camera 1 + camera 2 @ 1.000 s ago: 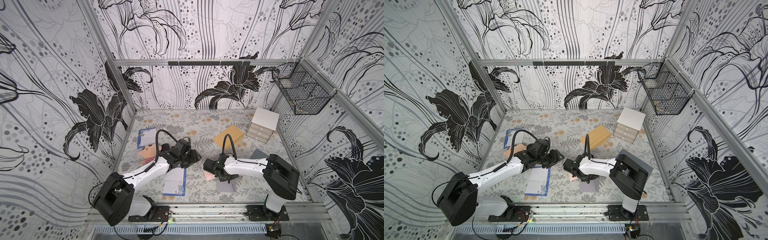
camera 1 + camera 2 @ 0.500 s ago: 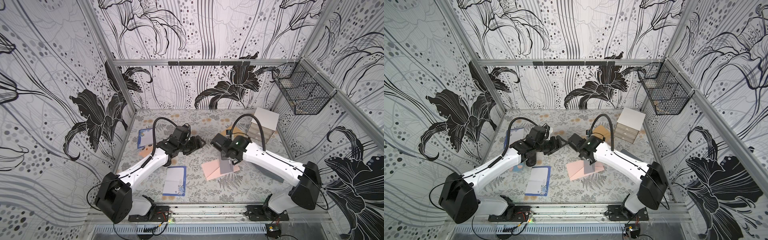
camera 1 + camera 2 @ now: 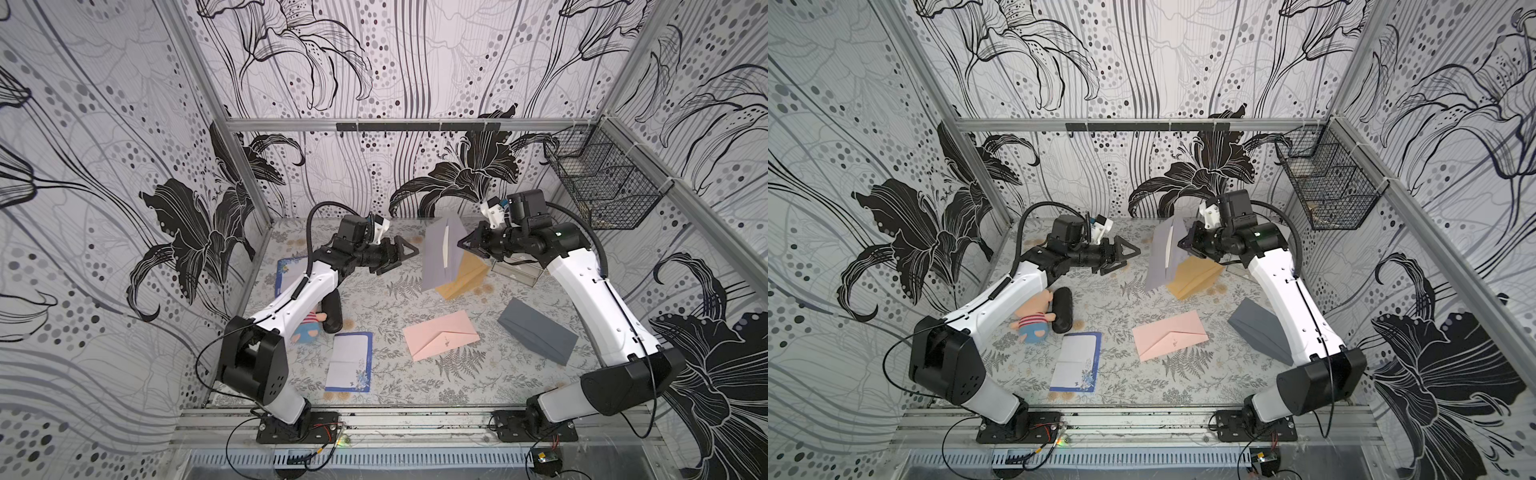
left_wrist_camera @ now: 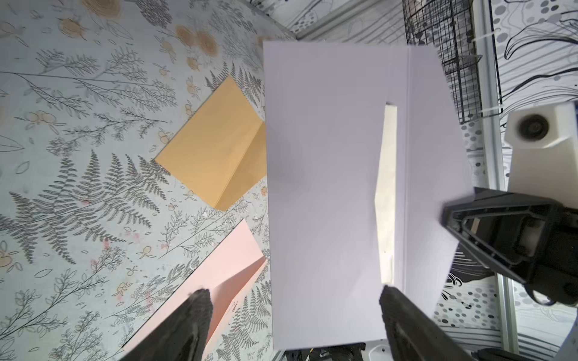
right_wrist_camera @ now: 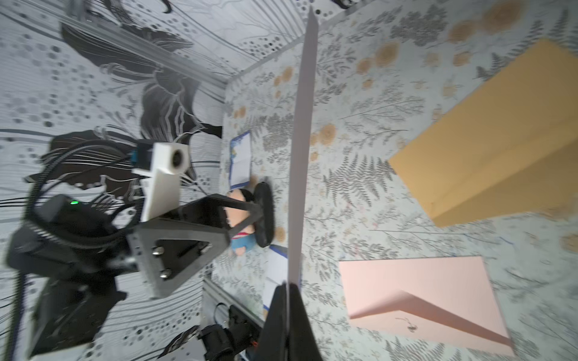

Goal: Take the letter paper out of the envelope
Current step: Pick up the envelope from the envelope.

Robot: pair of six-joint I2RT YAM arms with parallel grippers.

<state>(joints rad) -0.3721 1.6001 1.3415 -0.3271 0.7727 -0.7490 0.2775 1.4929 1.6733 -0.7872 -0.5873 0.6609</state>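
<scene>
**Right hand clamped on the envelope, left hand open beside it**

In both top views my right gripper (image 3: 460, 244) is pinched shut on the lavender envelope (image 3: 436, 262). It holds the envelope lifted above the table (image 3: 374, 299), in front of the orange envelope (image 3: 465, 279). A cream strip of the letter paper (image 3: 446, 245) shows in the envelope's mouth, so the paper sits inside. My left gripper (image 3: 400, 260) faces the envelope from just beside it. Its jaws are spread wide with nothing in them, and they do not touch the envelope. A pink envelope (image 3: 440, 334) and a grey envelope (image 3: 536, 330) lie flat nearer my bases.

From my left wrist, the lavender envelope stands broad before me, framed by my fingers (image 4: 194, 325), which are set well apart. The paper lies along the fold of the open flap, and my right gripper bites that flap's outer edge.

From my right wrist, the envelope is edge-on, a thin line running out from my closed fingertips. My open left gripper hangs to one side of it.
</scene>
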